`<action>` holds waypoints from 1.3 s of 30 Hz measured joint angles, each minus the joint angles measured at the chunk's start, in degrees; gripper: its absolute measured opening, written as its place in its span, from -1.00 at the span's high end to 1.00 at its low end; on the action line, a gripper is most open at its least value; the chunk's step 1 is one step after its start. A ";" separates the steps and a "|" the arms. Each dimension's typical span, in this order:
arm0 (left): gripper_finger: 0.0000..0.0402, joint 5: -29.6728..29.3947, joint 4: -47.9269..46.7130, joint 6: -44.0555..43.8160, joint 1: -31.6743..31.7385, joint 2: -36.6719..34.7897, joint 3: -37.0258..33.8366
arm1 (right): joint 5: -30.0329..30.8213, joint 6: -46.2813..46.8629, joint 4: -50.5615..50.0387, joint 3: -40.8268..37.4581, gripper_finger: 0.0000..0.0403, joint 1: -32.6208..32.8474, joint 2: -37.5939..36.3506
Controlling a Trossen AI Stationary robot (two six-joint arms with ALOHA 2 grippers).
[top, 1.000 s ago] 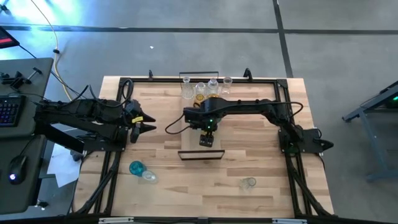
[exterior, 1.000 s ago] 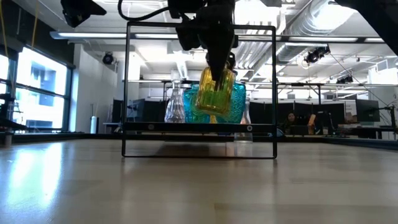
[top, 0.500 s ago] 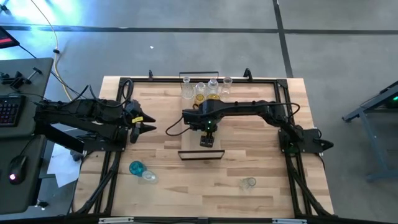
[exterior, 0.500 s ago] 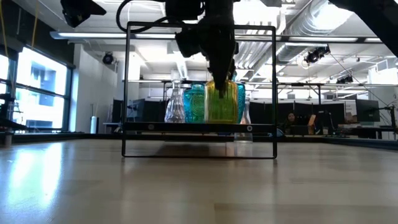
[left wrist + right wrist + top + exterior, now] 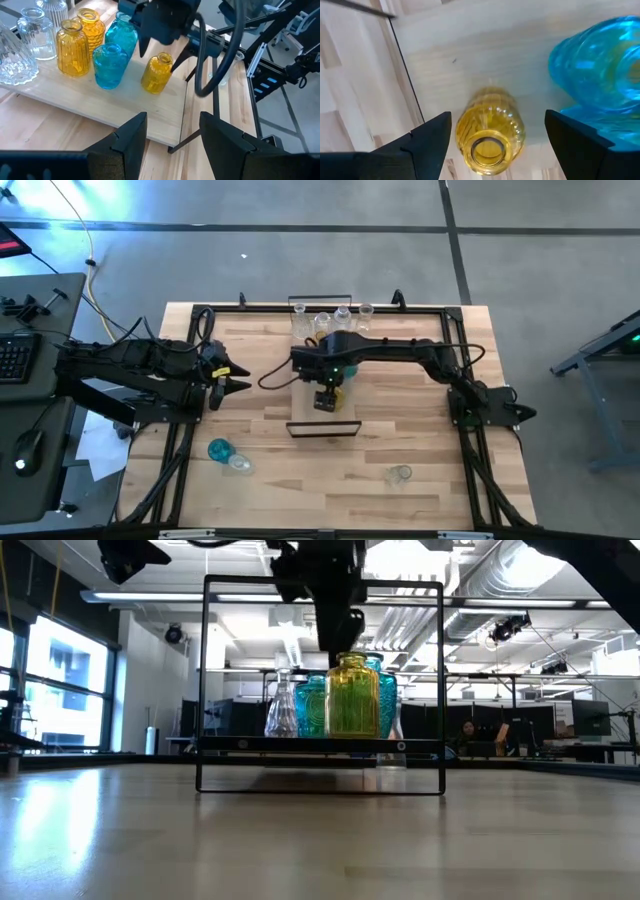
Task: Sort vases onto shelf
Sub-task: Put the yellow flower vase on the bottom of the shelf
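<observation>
An amber-yellow vase stands upright on its base on the light-wood shelf, near the shelf's near end; it also shows in the left wrist view. My right gripper hangs open just above it, one finger on either side of the neck, touching nothing. Teal, amber and clear vases stand farther along the shelf. My left gripper is open and empty at the table's left side.
A teal vase and a clear one lie on the table near the front left. Another clear vase lies at the front right. The shelf's black end frame rises around the standing vases.
My right gripper has carried the yellow vase down, turning it from tilted to upright, and set it on the shelf beside the teal vases. It has then opened, let go and risen a little above the neck. The vase stands on its own.
</observation>
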 joint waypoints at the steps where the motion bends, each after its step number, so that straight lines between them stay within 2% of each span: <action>1: 0.13 0.00 0.00 0.00 0.00 0.02 0.00 | 0.03 0.07 -0.01 0.58 -0.49 -0.02 0.00; 7: 0.13 -0.01 0.00 -0.15 0.00 0.01 0.00 | 0.74 2.16 -0.31 6.13 -0.49 0.53 0.00; 11: 0.13 0.00 0.01 -0.56 0.00 0.24 -0.02 | 3.67 6.60 -0.70 5.08 -0.47 1.36 -3.00; 15: 0.13 0.00 0.03 -0.95 0.00 0.19 -0.04 | 9.47 9.68 -5.74 5.64 -0.34 3.48 -5.28; 19: 0.13 -0.98 0.00 -0.57 -0.01 1.03 -0.04 | 14.22 10.57 -7.50 4.45 -0.01 5.45 -7.04; 25: 0.13 -1.45 -0.01 1.10 -0.02 4.69 -0.04 | 16.67 10.17 -7.72 4.37 0.84 6.07 -6.91; 26: 0.13 -1.35 -0.05 1.47 -0.02 5.27 -0.04 | 17.00 10.10 -7.79 4.37 0.92 6.07 -6.91; 34: 0.13 -1.84 0.59 2.01 -0.02 8.13 -0.04 | 14.31 11.96 -7.87 4.37 0.98 5.31 -6.91; 39: 0.13 -5.93 8.08 1.98 -0.02 8.26 -0.04 | 9.87 16.45 -7.87 4.37 1.00 5.26 -6.91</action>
